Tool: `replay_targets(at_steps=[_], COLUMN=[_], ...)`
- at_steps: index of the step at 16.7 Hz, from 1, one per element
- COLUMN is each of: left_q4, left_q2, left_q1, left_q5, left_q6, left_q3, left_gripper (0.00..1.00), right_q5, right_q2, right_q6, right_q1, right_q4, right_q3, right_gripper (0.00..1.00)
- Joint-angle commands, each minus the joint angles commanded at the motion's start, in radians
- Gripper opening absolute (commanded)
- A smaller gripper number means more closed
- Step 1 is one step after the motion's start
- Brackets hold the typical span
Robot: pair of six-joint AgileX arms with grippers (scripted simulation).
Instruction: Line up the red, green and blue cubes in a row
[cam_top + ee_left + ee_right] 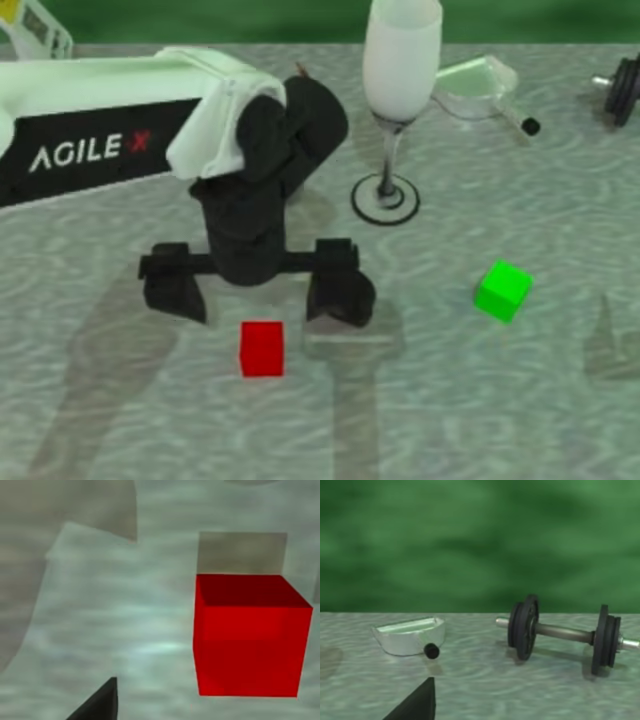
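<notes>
Top view: left gripper [258, 285] spread wide, empty, above the table [480, 400], red cube [262, 349] just in front; green cube [502, 290] well apart to the right, wine glass [396, 100] behind. Left wrist: only red cube, close up. Right wrist: dumbbell [565, 632], green backdrop; right gripper's state can't tell.

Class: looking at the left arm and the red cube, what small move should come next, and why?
Probably draw the left claw back to the left, away from the cubes, and leave the red cube where it is. The claw is open and sits just behind the cube, not around it. The green cube lies apart at the right.
</notes>
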Motion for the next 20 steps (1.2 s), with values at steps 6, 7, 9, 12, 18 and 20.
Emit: replay_targets(at_steps=[6,7,9,12,18,20], left_q4=[-0.058,-0.058,-0.039,0.038,0.281,0.375], left_q2=[-0.028,-0.028,-0.057,-0.178,-0.660,-0.855], left_q1=[0.000,0.000,0.014,0.073,0.271,0.345], left_q5=[0.000,0.000,-0.002,-0.009,-0.015,-0.014], left_q6=[0.000,0.000,0.001,0.011,0.091,0.147], left_q3=[0.036,0.036,0.013,-0.091,-0.470,-0.634], left_gripper=[1.00,1.00,1.00,1.00,1.00,1.00], right_q5=[0.000,0.000,0.000,0.000,-0.003,-0.002], right_q2=[0.000,0.000,0.031,0.155,0.676,0.904], right_q6=[0.000,0.000,-0.010,-0.051,-0.190,-0.245], right_q1=[0.000,0.000,0.008,0.039,0.146,0.186], right_q4=[0.000,0.000,-0.021,-0.102,-0.382,-0.495], right_q3=[0.000,0.000,0.030,0.149,0.549,0.700], right_gripper=[1.00,1.00,1.00,1.00,1.00,1.00])
